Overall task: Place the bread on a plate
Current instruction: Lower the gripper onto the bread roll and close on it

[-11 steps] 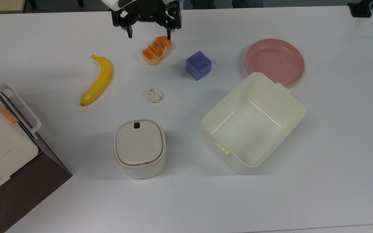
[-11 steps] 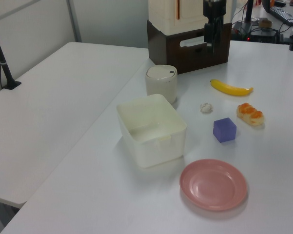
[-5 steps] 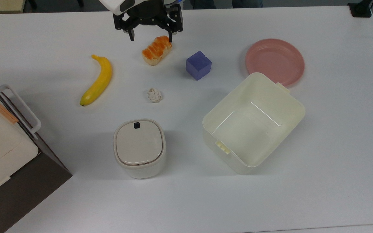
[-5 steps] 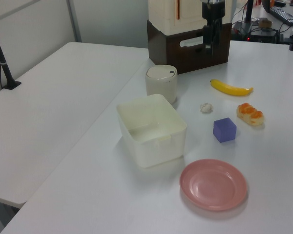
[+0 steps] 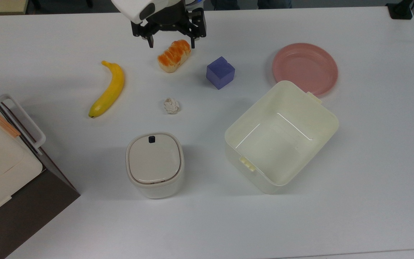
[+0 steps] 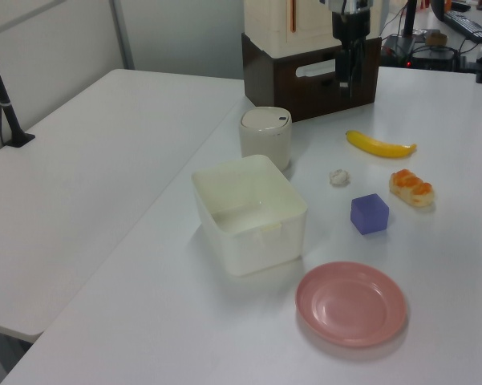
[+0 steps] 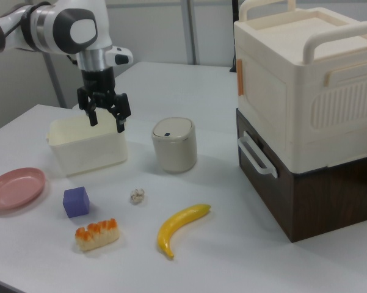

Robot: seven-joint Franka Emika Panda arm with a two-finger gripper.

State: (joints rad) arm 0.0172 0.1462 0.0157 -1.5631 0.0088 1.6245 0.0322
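Tool (image 5: 172, 44) spread wide above bread (image 5: 174, 56), plate (image 5: 304, 68) well apart.

white table (image 5: 372, 180) — bread (image 5: 174, 55), plate (image 5: 304, 68)

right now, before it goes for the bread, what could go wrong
1. The open tool hangs well above the bread, which lies slanted in the top view; fingers not turned to match could clip its ends.
2. The purple block sits between bread and plate; a low carry might knock it.
3. The tub crowds the plate's rim.
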